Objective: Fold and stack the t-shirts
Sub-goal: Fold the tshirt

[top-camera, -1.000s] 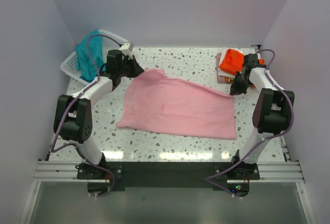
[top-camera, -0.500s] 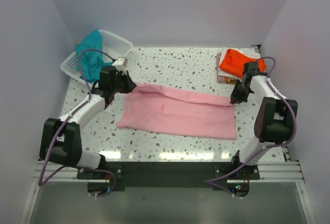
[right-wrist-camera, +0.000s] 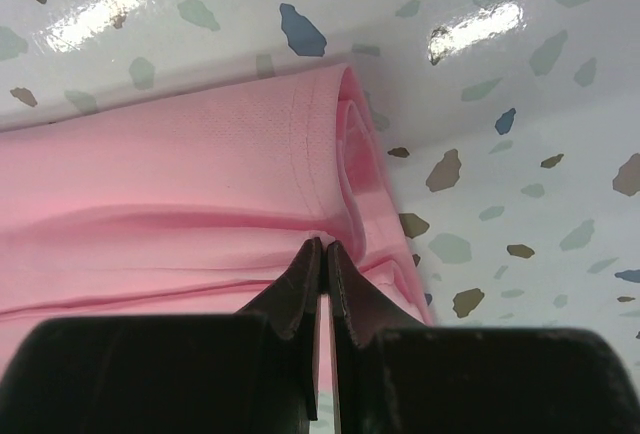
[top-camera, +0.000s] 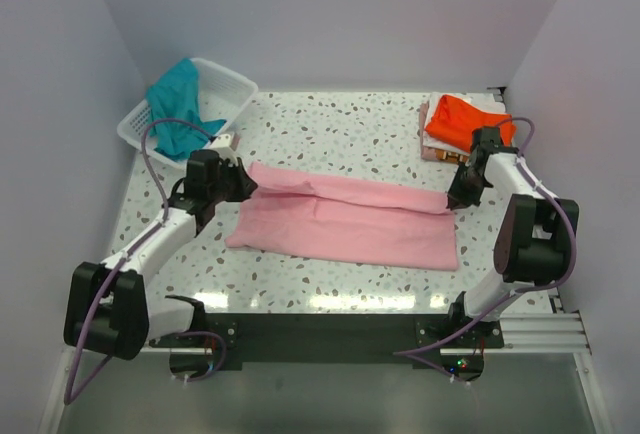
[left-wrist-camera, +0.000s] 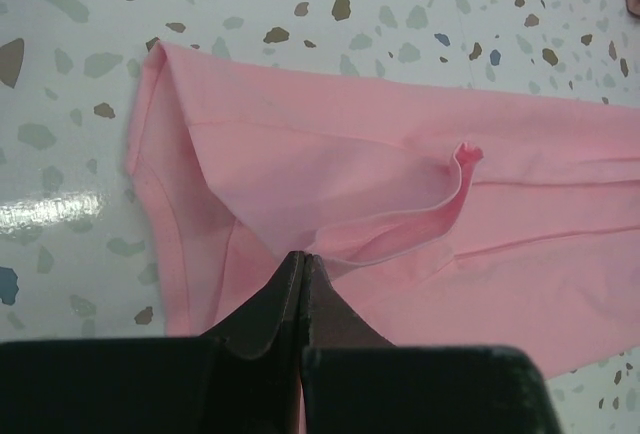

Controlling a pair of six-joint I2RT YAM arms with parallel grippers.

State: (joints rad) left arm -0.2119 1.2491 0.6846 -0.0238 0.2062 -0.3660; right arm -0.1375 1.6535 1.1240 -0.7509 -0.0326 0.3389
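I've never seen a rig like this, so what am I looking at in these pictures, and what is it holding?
Two robot arms stand at the near edge of a table. The wide picture comes from a camera above and behind them; each close-up comes from a camera on one wrist. A pink t-shirt lies partly folded on the table. The left gripper and the right gripper are each shut on it, at opposite ends. An orange t-shirt sits at the far right; a teal t-shirt lies in a white basket at the far left.

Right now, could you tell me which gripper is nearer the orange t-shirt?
Right. The right gripper is just in front of the orange t-shirt; the left gripper is across the table.
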